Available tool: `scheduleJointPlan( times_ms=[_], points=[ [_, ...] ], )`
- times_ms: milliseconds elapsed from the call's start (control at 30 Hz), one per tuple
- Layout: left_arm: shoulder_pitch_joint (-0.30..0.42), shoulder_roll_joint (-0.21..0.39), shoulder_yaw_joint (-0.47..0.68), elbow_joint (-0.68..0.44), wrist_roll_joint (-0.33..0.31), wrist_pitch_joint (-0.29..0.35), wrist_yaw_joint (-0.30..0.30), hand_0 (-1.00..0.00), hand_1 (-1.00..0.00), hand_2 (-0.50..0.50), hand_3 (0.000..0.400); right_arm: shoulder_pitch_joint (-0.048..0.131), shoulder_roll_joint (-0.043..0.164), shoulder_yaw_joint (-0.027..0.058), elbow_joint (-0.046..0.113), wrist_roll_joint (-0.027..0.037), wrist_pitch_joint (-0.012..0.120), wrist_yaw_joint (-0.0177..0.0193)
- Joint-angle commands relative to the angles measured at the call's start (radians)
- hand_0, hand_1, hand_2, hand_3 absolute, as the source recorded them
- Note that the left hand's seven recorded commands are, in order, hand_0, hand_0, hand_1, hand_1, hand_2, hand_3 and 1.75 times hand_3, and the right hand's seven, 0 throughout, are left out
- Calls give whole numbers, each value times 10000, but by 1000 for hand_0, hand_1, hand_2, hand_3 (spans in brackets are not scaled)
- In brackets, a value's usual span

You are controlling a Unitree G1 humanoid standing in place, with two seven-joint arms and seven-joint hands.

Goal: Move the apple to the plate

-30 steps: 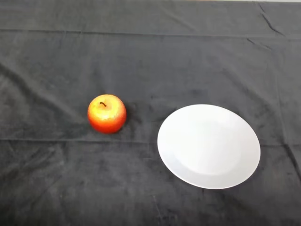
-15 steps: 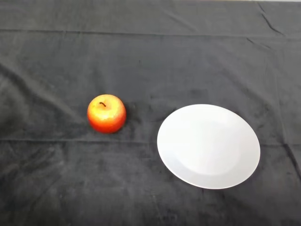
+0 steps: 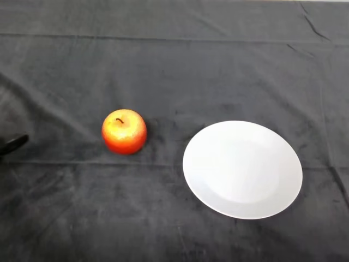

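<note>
A red and yellow apple (image 3: 124, 131) stands upright on the dark cloth, left of centre, stem up. A white plate (image 3: 242, 169) lies to its right, bare, a short gap away from the apple. A black tip of my left hand (image 3: 13, 143) shows at the far left edge, level with the apple and well to its left. Most of the hand is out of view.
The dark cloth (image 3: 174, 65) covers the whole table, with creases running across it at the back and just in front of the apple.
A black tip of my left hand has come into view at the left edge. The apple and the plate have not moved.
</note>
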Motion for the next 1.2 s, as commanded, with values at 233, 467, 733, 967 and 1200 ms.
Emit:
scheduleJointPlan(
  times_ms=[233, 467, 733, 967, 1200],
  points=[
    [-519, -516, -533, -446, 573, -378, -361, 0, 0, 0, 0, -132, -165, -27, -67, 173, -81, -6],
    [-558, -954, -922, -466, 893, -459, -666, 0, 0, 0, 0, -128, -161, -25, -78, 173, -79, -11],
    [-661, -1430, -1343, -381, 1146, -333, -1074, 0, 0, 0, 0, -125, -157, -22, -87, 173, -78, -16],
    [-777, -1745, -1731, -255, 1343, -88, -1441, 0, 0, 0, 0, -123, -155, -21, -94, 174, -77, -19],
    [-1065, -1893, -2084, -183, 1521, 230, -1789, 0, 0, 0, 0, -122, -153, -20, -98, 175, -76, -22]
  ],
)
